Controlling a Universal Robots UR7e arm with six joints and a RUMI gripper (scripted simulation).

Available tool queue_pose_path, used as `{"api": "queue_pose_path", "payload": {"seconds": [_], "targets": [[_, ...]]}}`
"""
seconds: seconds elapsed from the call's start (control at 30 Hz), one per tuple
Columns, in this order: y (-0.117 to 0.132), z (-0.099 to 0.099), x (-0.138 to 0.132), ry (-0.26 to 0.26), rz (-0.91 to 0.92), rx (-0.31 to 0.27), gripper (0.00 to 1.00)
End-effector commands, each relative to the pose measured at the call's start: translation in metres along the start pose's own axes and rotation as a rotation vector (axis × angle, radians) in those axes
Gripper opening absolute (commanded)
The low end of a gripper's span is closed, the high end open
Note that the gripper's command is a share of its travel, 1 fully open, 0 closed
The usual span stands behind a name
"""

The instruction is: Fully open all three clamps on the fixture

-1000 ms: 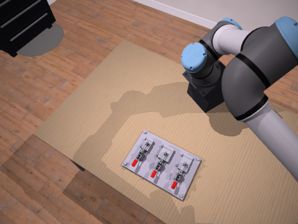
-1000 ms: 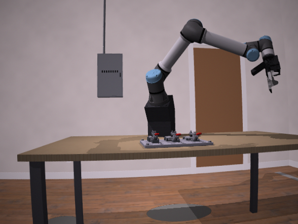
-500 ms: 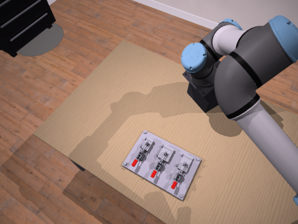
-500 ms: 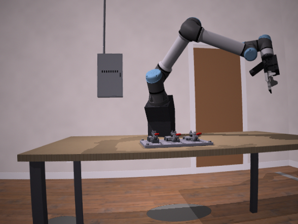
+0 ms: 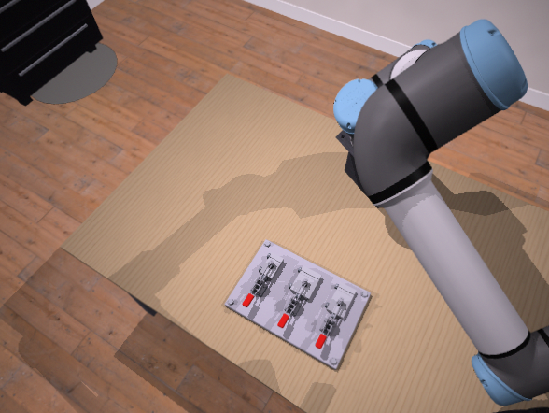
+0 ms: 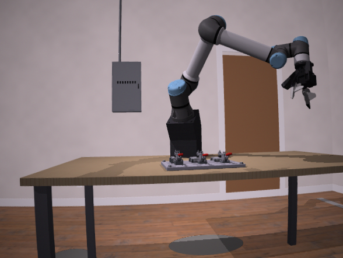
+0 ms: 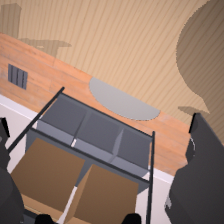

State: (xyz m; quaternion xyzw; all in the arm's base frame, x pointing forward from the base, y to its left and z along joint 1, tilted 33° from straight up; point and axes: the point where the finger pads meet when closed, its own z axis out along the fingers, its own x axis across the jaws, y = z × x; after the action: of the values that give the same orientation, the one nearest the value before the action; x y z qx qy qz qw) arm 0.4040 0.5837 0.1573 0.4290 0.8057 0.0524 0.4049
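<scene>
A grey fixture plate (image 5: 301, 301) lies on the wooden table and also shows in the exterior view (image 6: 202, 164). It carries three toggle clamps with red handles: left (image 5: 248, 300), middle (image 5: 283, 320) and right (image 5: 320, 340). Each clamp bears on a pale part block (image 5: 306, 277). The red handles lie low and flat toward the plate's near edge. My gripper (image 6: 301, 94) is open and empty, high in the air far to the right of the fixture, well above the table. In the wrist view only the dark finger edges show; the fixture is out of that view.
The arm's black base (image 6: 184, 132) stands on the table behind the fixture. A black drawer cabinet (image 5: 42, 37) stands on the floor at the far left. The wrist view shows a shelf with brown boxes (image 7: 90, 150) on the floor below.
</scene>
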Motion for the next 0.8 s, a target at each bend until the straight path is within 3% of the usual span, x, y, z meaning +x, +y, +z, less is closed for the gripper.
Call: {"api": "queue_pose_path", "payload": {"seconds": [0.0,0.27,0.33,0.47,0.77], "targets": [[-0.010,0.021,-0.048,0.022,0.256,0.049,1.00],[-0.028,0.044,-0.106,0.027,0.574,0.112,1.00],[-0.028,0.044,-0.106,0.027,0.574,0.112,1.00],[-0.046,0.058,-0.145,0.023,0.797,0.154,1.00],[-0.074,0.073,-0.193,0.010,1.122,0.209,1.00]]}}
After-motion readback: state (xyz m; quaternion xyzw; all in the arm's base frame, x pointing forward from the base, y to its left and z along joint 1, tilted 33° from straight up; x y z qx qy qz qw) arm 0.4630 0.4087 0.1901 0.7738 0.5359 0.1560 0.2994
